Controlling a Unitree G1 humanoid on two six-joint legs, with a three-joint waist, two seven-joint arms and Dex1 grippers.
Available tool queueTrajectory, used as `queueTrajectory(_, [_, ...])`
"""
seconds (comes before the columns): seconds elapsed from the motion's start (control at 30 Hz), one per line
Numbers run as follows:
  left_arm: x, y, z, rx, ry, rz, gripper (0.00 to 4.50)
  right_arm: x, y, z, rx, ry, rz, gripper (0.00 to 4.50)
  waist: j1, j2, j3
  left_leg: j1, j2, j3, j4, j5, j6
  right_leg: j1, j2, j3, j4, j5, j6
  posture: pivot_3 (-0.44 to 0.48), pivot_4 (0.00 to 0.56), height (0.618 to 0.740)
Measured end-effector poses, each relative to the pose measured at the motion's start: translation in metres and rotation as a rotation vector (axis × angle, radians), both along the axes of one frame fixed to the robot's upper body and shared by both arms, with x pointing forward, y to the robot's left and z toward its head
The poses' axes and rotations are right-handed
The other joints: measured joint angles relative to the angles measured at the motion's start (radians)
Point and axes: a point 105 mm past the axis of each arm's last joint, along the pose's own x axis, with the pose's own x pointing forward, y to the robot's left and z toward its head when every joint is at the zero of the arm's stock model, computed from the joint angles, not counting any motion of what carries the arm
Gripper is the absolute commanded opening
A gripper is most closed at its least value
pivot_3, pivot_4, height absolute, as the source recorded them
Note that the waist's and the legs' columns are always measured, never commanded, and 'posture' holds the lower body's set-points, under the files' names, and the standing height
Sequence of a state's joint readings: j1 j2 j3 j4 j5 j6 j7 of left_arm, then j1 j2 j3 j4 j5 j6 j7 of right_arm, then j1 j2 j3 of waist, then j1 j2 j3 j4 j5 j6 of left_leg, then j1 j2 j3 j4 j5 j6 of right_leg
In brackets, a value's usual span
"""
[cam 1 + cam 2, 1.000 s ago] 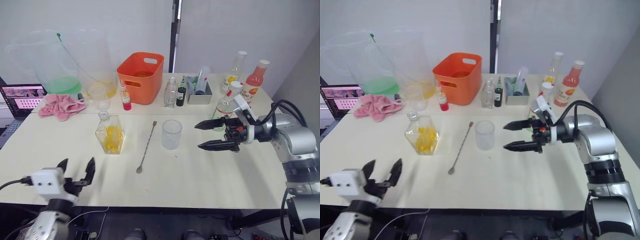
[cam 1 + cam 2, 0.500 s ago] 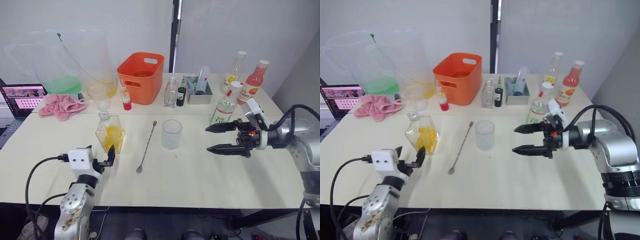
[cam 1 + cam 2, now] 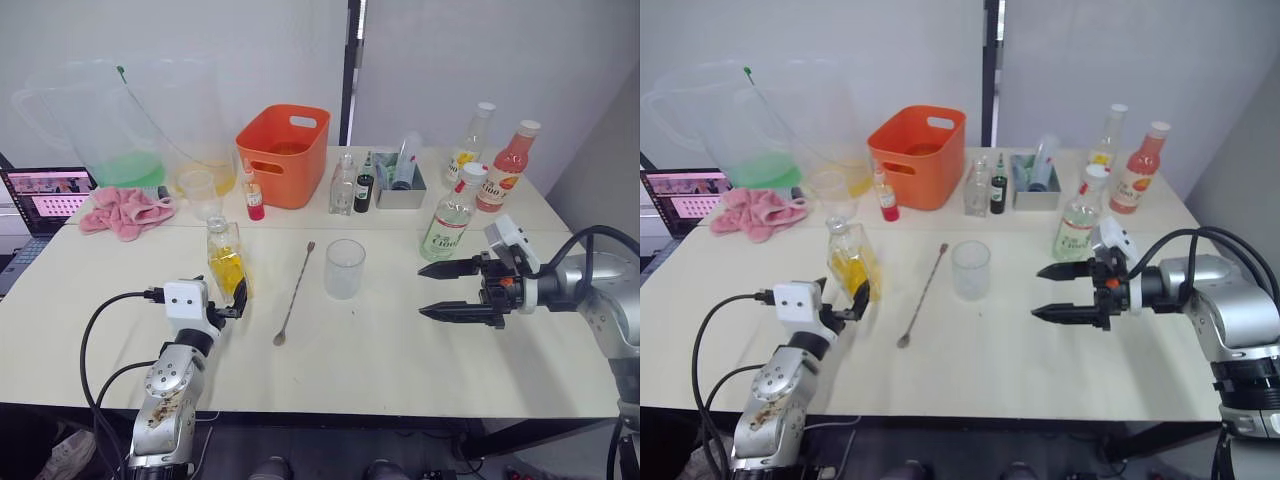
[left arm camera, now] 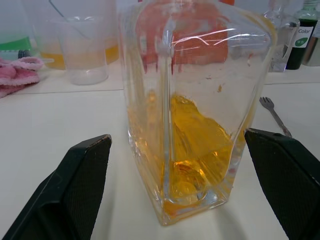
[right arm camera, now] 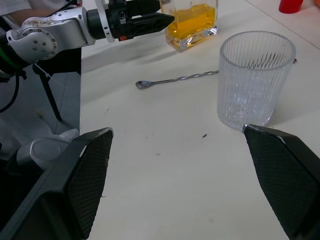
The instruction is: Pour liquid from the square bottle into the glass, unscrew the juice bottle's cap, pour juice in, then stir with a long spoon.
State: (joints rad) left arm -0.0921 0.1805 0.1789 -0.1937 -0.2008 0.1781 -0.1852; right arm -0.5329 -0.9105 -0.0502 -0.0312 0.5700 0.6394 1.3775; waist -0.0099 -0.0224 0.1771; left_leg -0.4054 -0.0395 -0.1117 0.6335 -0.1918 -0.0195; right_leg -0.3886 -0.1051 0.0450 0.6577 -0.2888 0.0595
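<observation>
Step one is in hand: your left end effector [image 3: 228,303], fingers spread, sits at the square bottle [image 3: 226,262], which stands upright on the tabletop [image 3: 380,350] to the left of the long spoon [image 3: 294,294] and the empty glass [image 3: 344,268]. Nothing is gripped yet. Next, close on the bottle's flat sides, lift, and tip over the glass. Your right end effector [image 3: 440,292] hangs wide open right of the glass.

The clear square glass bottle [image 3: 227,263] of orange liquid stands upright at nine o'clock from the empty ribbed glass [image 3: 344,268], the long metal spoon [image 3: 294,294] between them.
</observation>
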Motion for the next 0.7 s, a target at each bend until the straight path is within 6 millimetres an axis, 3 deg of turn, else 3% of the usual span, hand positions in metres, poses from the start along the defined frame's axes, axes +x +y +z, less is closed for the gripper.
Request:
queueTrajectory(0.33, [0.006,-0.005,0.006,-0.017,-0.019,0.014,4.5,0.001,0.0,0.001,-0.009,-0.031,0.001,4.41,0.0,0.0,0.0,0.0,0.0,0.0,0.0,0.0,0.0,0.0,0.0,0.0,0.0,0.0,0.0,0.0,0.15,0.74])
queueTrajectory(0.7, [0.029,-0.009,0.019,-0.032,-0.049,0.075,4.5,0.004,0.006,-0.003,-0.013,-0.035,0.011,4.41,0.0,0.0,0.0,0.0,0.0,0.0,0.0,0.0,0.0,0.0,0.0,0.0,0.0,0.0,0.0,0.0,0.15,0.74])
